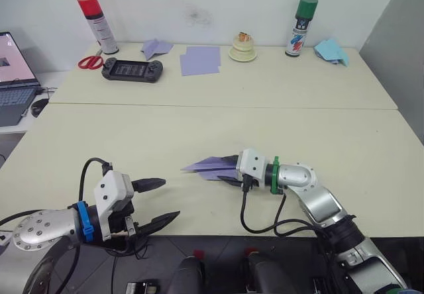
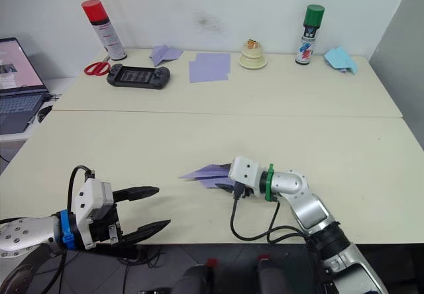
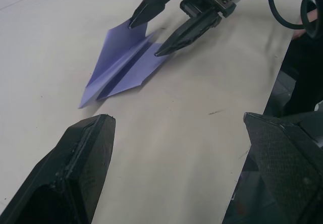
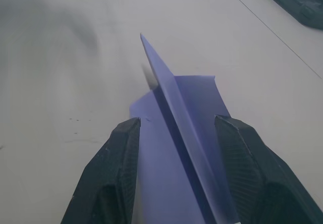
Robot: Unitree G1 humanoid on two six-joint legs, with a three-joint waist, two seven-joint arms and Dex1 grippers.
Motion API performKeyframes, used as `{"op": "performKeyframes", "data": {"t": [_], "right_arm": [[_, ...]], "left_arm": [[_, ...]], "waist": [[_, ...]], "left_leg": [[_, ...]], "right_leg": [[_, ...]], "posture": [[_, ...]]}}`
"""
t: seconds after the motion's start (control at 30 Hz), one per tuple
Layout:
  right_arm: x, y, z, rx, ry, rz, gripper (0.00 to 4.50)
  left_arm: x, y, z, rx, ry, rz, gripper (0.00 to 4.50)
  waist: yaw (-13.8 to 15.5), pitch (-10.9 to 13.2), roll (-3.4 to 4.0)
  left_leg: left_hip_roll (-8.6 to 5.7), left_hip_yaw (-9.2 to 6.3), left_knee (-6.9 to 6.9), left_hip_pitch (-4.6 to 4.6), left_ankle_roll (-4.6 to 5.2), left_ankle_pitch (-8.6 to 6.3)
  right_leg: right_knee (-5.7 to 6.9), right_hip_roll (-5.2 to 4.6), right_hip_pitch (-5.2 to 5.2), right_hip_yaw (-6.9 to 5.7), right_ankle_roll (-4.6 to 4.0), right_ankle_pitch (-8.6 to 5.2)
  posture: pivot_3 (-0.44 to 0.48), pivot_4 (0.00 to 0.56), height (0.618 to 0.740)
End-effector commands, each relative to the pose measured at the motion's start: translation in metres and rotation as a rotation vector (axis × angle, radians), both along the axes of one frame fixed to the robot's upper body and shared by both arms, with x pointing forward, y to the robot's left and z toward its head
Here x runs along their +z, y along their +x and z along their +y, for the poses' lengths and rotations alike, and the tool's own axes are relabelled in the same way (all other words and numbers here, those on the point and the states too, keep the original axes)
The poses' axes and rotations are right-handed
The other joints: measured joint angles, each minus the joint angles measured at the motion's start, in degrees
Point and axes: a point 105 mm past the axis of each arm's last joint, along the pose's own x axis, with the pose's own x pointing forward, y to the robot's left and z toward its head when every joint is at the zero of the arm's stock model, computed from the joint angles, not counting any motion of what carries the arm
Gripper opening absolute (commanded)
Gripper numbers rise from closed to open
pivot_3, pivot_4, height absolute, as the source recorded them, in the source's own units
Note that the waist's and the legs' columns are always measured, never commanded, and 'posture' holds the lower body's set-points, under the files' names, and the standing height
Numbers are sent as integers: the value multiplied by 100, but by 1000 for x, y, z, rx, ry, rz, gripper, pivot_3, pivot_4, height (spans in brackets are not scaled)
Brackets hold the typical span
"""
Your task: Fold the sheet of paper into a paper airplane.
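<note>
Left eye view, paper airplane [image 1: 209, 167] between parted right gripper [image 1: 230, 173], left gripper [image 1: 161, 203] wide, game controller [image 1: 131, 69] far.

The light is bright and even, with no glare on the cream table [image 1: 199, 128]. Shadows are soft: a short one lies under the paper airplane [image 3: 123, 65] and a faint grey one on the table in the right wrist view. The left gripper's fingers [image 3: 75, 173] look sharp, though very close.
</note>
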Motion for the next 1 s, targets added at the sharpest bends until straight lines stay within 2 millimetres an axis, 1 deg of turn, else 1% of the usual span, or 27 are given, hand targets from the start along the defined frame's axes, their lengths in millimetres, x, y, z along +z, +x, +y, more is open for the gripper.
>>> {"op": "performKeyframes", "data": {"t": [0.03, 0.2, 0.3, 0.4, 0.47, 0.57, 0.67, 0.73, 0.83, 0.9, 1.0], "right_arm": [[0, 10, 3, -23, -50, -34, 2407], [-16, 16, 9, -38, -129, 58, 2407], [-17, 20, 12, -43, -148, 67, 2407], [-17, 26, 14, -53, -168, 69, 1775], [-17, 29, 14, -58, -170, 77, 1113], [-15, 33, 14, -69, -166, 81, 21], [-15, 34, 9, -79, -167, 82, 21], [-15, 35, 1, -95, -162, 98, 21], [-7, 36, -21, -166, -120, 141, 21], [7, 38, -43, -272, -54, 158, 21], [28, 36, -88, -500, 38, 150, 21]], "left_arm": [[8, -5, -6, -20, -1, -31, 4465], [9, -11, -14, -14, -47, -27, 4465], [18, -9, -13, 17, -78, -59, 4465], [28, -1, -8, 75, -118, -82, 4465], [32, 3, -6, 92, -131, -90, 4500], [34, 1, -8, 85, -146, -80, 4500], [36, 0, -11, 78, -156, -83, 4500], [39, 1, -13, 77, -168, -89, 4500], [46, 7, -19, 64, -179, -112, 4500], [49, 12, -27, 35, -162, -125, 4500], [52, 19, -46, -76, -108, -151, 4500]], "waist": [[-1, 0, 0], [-5, -1, -1], [-4, -2, -3], [-4, -3, -4], [-3, -3, -4], [-3, -3, -4], [-2, -3, -4], [9, -4, -4], [62, -3, -4], [118, -3, -4], [181, -3, -4]], "left_leg": [[0, 1, 0, 1, 0, 0], [3, 1, 1, 2, 0, 0], [3, 0, 1, 2, 0, 0], [4, -1, 6, 5, 0, 0], [4, -2, 13, 6, 0, 0], [3, -1, 23, 6, 0, 0], [3, -1, 28, 6, 0, 0], [2, -3, 32, 5, 0, 0], [-1, -8, 50, -3, 0, 0], [-4, -11, 65, -10, 0, -1], [-10, -12, 75, -19, 0, -1]], "right_leg": [[0, 0, 0, 1, 0, 0], [4, 1, 0, 0, -2, 2], [5, 1, 0, 0, -2, 2], [13, 3, 1, -2, -7, 4], [23, 4, 0, -2, -7, 4], [35, 4, 1, -1, -7, 4], [39, 4, 1, -1, -7, 4], [43, 4, 1, -2, -7, 5], [49, 4, 2, -7, -7, 4], [51, 2, 2, -8, -7, 4], [49, 0, 1, -7, -4, 6]], "posture": [[0, 150, 740], [0, 150, 740], [0, 150, 740], [0, 150, 740], [0, 150, 740], [0, 150, 740], [0, 150, 740], [0, 150, 740], [0, 150, 740], [0, 150, 740], [0, 150, 740]]}}
